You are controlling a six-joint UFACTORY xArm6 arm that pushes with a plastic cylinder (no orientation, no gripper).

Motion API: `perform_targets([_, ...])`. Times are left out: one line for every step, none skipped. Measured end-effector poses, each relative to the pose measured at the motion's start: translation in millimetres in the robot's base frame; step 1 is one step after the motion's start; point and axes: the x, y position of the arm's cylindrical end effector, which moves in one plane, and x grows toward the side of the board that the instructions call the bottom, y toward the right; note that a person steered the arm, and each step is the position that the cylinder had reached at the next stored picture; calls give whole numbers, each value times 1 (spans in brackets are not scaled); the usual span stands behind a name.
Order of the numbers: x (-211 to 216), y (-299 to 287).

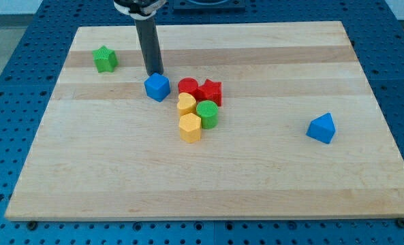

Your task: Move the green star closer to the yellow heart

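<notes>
My tip (153, 73) is resting on the counter (256, 177) just above the blue cube (157, 87), seemingly touching its top edge; my tool is a bare rod, holding nothing. The green star (105, 59) is sitting well apart toward the view's left, while the yellow heart (186, 103) is huddling among the red cylinder (187, 86), red star (210, 90) and green cylinder (207, 113).

Green star (105, 59) upper left, yellow heart (186, 103) centre
</notes>
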Motion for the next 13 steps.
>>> perform_targets([-44, -14])
perform_targets([-68, -65])
perform_targets([-61, -120])
perform_targets([-32, -127])
perform_targets([-35, -127])
perform_targets([-47, -127])
perform_targets([-48, -127])
perform_targets([-48, -127])
perform_targets([-25, -113])
perform_targets([14, -95])
perform_targets([22, -91])
perform_targets([26, -88])
perform_targets([52, -79])
